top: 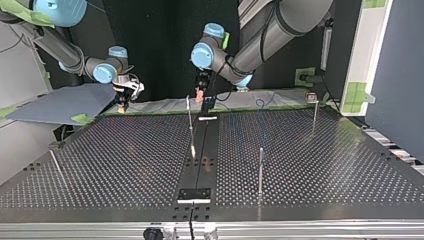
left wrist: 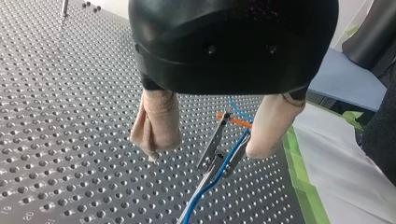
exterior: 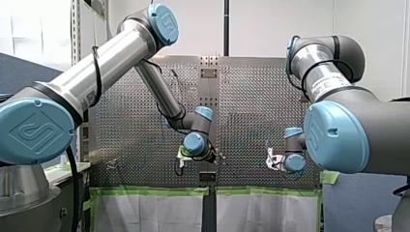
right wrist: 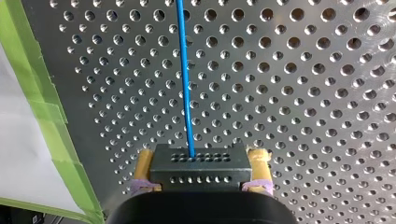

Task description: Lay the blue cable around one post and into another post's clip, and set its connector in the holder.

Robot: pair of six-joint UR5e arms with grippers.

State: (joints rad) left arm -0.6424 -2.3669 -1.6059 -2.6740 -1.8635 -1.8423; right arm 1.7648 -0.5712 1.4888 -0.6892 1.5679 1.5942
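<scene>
Closest to the right wrist camera, my right gripper [right wrist: 201, 158] was clamped on one black connector [right wrist: 196, 169], its two yellow-padded fingers [right wrist: 144, 164] pressed against the block's opposite sides; one blue cable [right wrist: 185, 74] left the connector's perforated face and ran straight ahead over the perforated desk [right wrist: 308, 102], near a strip of green tape [right wrist: 49, 121] along the desk's edge; in the left wrist view my left gripper [left wrist: 206, 149] hung above the desk with its two beige-padded fingers [left wrist: 156, 122] spread wide apart and nothing gripped between them; under that gap stood one clip post [left wrist: 214, 142], and the blue cable ran along its clip, touching it, with one short orange piece [left wrist: 237, 122] just beyond; whether the cable sat fully inside the clip could not be told; in the top view four thin posts could be counted on the desk: a centre post [top: 190, 122] beside the middle strip, a near post [top: 260, 170] toward the view's near edge, a far-right post [top: 315, 112] close to the far edge, and a left post [top: 55, 162] at the view's left; my left gripper hovered close by the centre post, while my right gripper hung at the view's far left, near the desk's far edge; one black holder [top: 194, 194] lay on the middle strip by the near edge, well apart from the connector held in my right gripper.
</scene>
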